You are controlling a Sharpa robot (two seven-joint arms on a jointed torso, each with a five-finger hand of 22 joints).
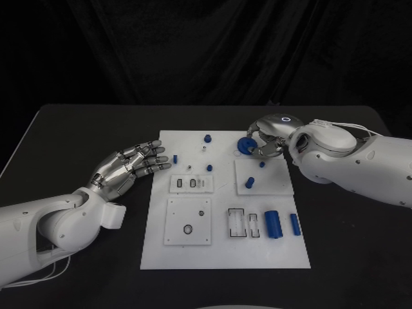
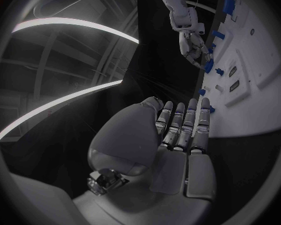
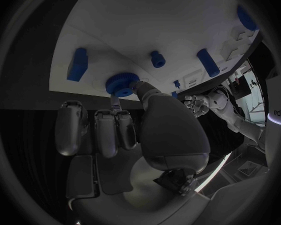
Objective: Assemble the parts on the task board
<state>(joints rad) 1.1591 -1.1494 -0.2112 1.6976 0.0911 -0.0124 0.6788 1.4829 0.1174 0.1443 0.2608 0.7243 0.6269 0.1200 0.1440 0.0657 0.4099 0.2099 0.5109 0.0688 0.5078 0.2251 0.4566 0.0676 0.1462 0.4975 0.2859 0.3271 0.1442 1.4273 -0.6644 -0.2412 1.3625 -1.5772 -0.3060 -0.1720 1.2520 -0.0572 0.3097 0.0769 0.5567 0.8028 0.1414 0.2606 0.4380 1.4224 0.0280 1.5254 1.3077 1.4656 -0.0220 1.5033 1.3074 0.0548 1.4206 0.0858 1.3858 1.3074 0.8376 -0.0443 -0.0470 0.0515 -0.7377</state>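
Note:
The white task board (image 1: 224, 254) lies in the middle of the black table. My right hand (image 1: 269, 136) hovers over its far right part and pinches a blue toothed wheel (image 1: 245, 146) between thumb and a finger; the right wrist view shows the wheel (image 3: 122, 84) at the fingertips, just above the board (image 3: 147, 20). My left hand (image 1: 130, 167) floats at the board's left edge with fingers apart and nothing in it; in the left wrist view this hand (image 2: 178, 132) faces the board (image 2: 256, 65), with the right hand (image 2: 192, 45) far across.
On the board stand small blue pegs (image 1: 207, 138) (image 1: 209, 168) (image 1: 250, 183). A blue cylinder (image 1: 273, 224) and a blue bar (image 1: 295, 224) lie near its right edge. Two raised white plates (image 1: 187, 221) (image 1: 262, 176) with slots sit on it.

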